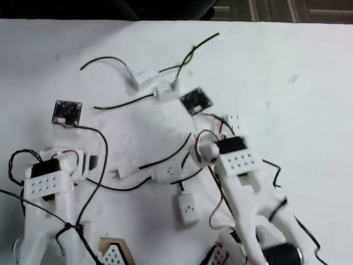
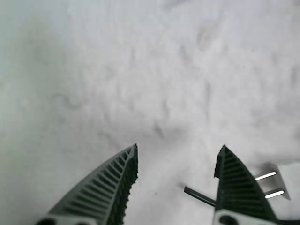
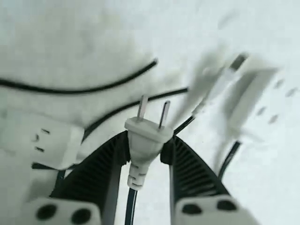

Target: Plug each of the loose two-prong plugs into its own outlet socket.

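Right end effector (image 3: 147, 140) clamps a white plug (image 3: 146, 133), prongs outward (from high, its arm (image 1: 242, 182) covers the grip); left end effector (image 2: 179, 147) gapes above the desk (image 2: 140, 70), second plug (image 2: 290, 180) beside one finger.

My right gripper (image 3: 146, 140) has black, ribbed fingers (image 3: 101, 168); its plug (image 3: 146, 133) is white with silver prongs. My left gripper (image 2: 179, 154) is black and ribbed too. Black cords (image 1: 124, 103), white table (image 1: 287, 66).

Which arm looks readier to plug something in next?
Right: the right gripper clamps a plug, prongs forward, with a socket close by. The left gripper is open, holding nothing.
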Motion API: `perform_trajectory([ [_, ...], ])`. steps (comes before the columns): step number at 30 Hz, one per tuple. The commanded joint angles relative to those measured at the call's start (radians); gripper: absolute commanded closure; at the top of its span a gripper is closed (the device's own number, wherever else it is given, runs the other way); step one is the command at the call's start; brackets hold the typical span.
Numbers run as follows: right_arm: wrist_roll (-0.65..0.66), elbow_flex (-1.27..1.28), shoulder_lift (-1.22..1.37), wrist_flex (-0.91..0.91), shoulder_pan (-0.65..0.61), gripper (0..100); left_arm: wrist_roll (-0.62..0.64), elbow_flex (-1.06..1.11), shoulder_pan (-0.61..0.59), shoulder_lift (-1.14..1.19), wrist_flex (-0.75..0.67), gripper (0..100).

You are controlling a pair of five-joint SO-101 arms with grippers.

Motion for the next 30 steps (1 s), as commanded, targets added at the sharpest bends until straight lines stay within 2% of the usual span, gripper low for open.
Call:
perform_trajectory([
  [1, -0.209, -0.058, -0.171, 0.01, 0.004, 98.1, 0.006, -0.023, -0.001, -0.021, -0.02, 73],
  [4, -0.454, -0.055, -0.259, 0.01, 0.001, 98.1, 0.006, -0.023, -0.001, -0.021, -0.02, 73],
  [7, -0.559, -0.046, -0.311, 0.021, 0.025, 98.1, 0.006, -0.023, -0.001, -0.021, -0.02, 73],
  [14, -0.674, 0.077, -0.374, 0.021, 0.065, 98.1, 0.006, -0.023, -0.001, -0.021, -0.02, 73],
  [19, -0.66, 0.092, -0.49, 0.012, 0.101, 98.1, 0.006, -0.023, -0.001, -0.021, -0.02, 73],
  [25, -0.72, 0.064, -0.682, -0.16, 0.077, 98.1, 0.006, -0.023, -0.001, -0.021, -0.02, 73],
  [30, -0.76, 0.071, -0.687, -0.245, -0.004, 98.1, 0.006, -0.023, -0.001, -0.021, -0.02, 73],
])
